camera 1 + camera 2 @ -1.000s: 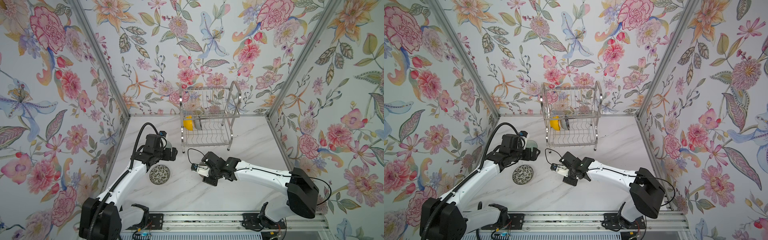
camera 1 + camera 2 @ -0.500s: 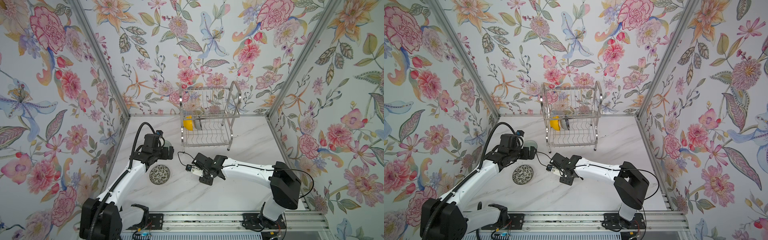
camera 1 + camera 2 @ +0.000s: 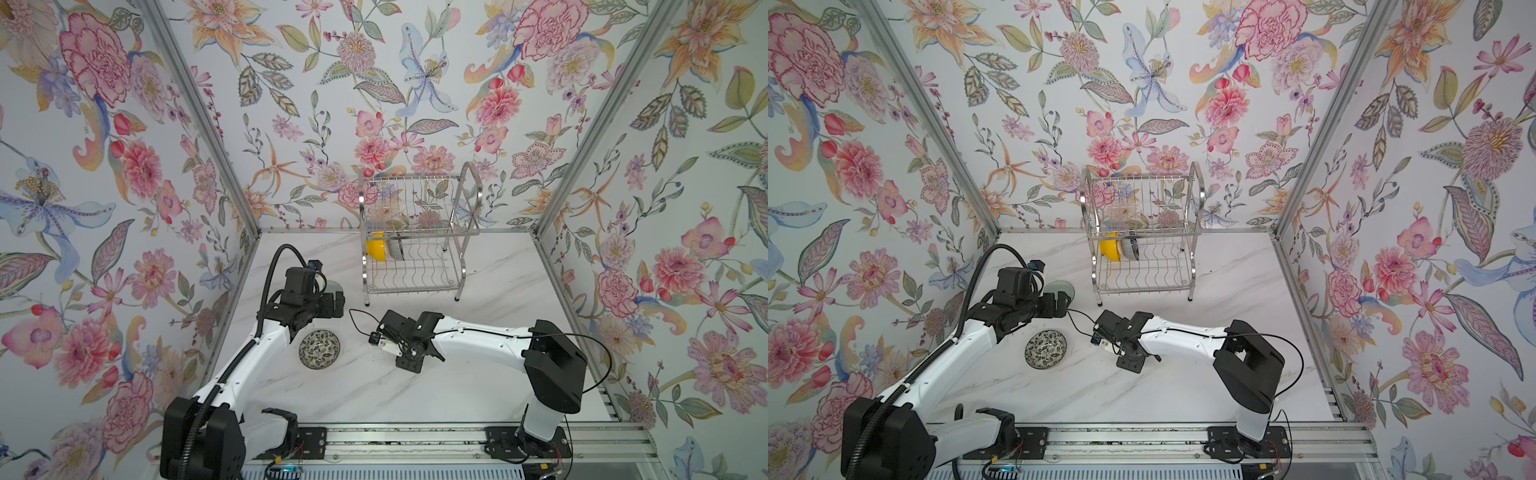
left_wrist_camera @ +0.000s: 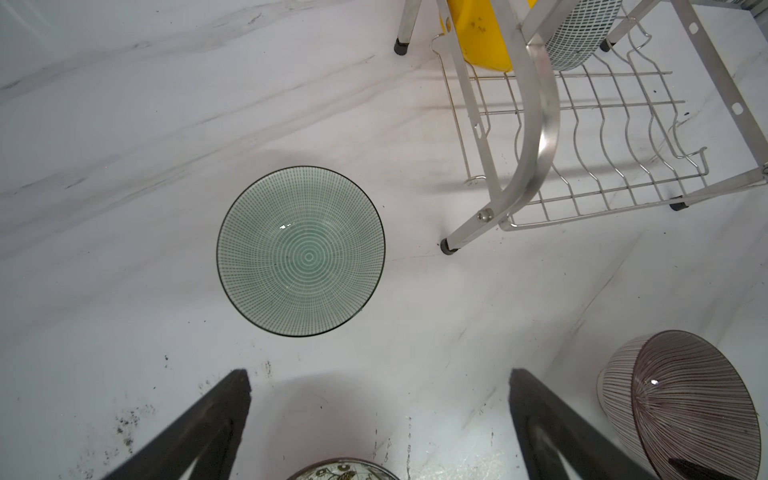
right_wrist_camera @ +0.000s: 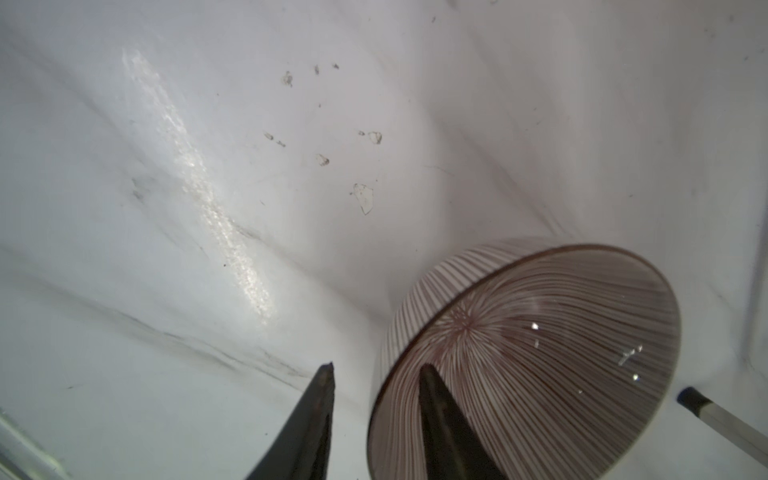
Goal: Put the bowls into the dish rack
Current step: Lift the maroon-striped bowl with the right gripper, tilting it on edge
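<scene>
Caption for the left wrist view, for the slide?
Open left gripper facing the pale green bowl; yellow bowl sits in the dish rack.

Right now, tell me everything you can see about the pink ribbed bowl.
The pink ribbed bowl is small and round and looks like glossy glazed ceramic. Fine dark pinkish lines radiate from its centre inside and run down its pale outer wall. It stands upright, apparently resting on the white marble table, and the top views hide it. The right gripper straddles its rim, with one finger inside and one outside, where a gap shows.
</scene>
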